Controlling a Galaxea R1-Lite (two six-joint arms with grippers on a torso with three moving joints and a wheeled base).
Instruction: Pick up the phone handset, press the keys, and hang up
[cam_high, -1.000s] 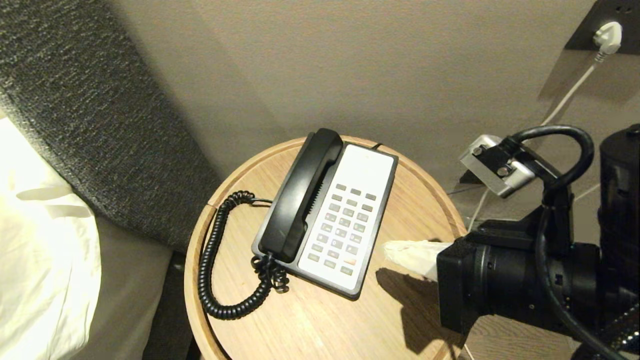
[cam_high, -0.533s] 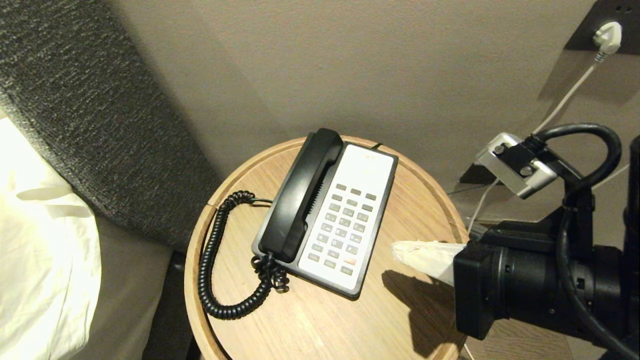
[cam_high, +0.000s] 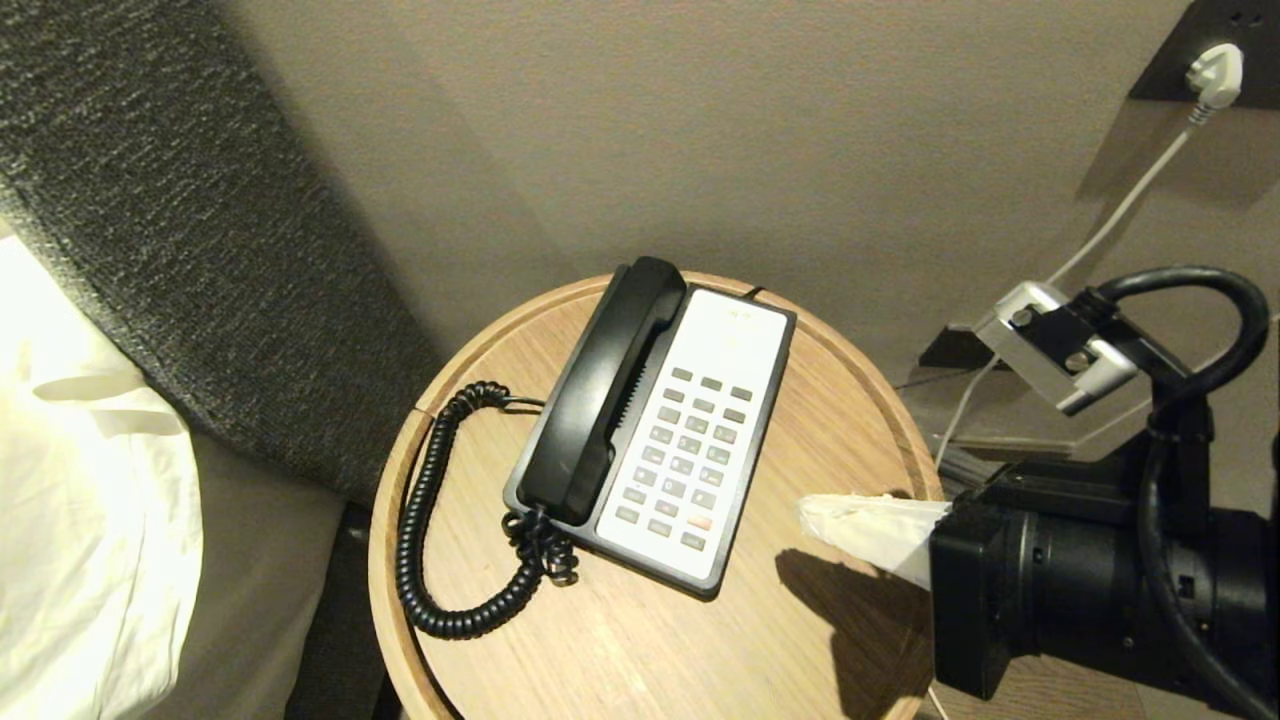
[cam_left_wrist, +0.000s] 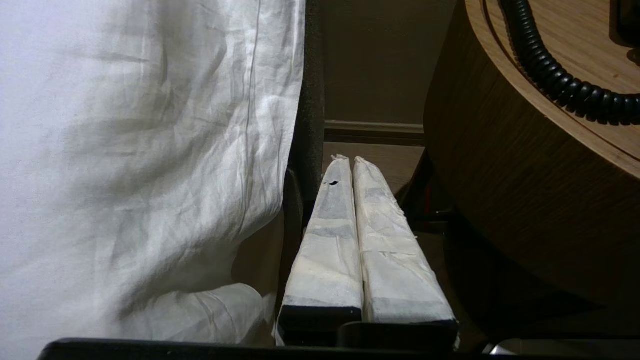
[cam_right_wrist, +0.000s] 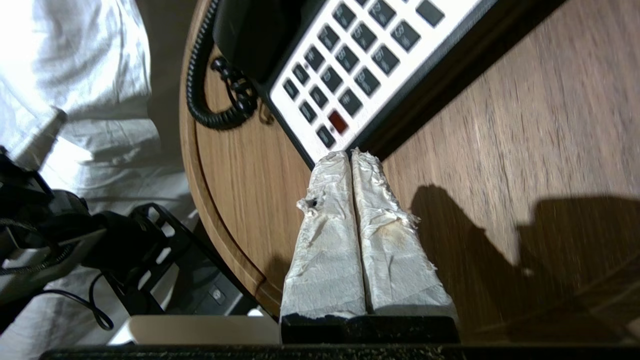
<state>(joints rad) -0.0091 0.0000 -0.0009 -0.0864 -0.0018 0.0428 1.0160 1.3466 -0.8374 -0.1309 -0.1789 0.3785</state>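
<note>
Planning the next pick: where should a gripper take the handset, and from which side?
Probably grip the handset around its narrow middle, coming from above with a finger on each long side. It lies in the cradle on the phone's left; the bulged ends are fatter, and the cord leaves the near end.

The phone handset is lying in its cradle along the left side of the phone base, a long black receiver with bulged ends. Its black coiled cord is hanging off the near end and looping leftward across the round wooden desk.
</note>
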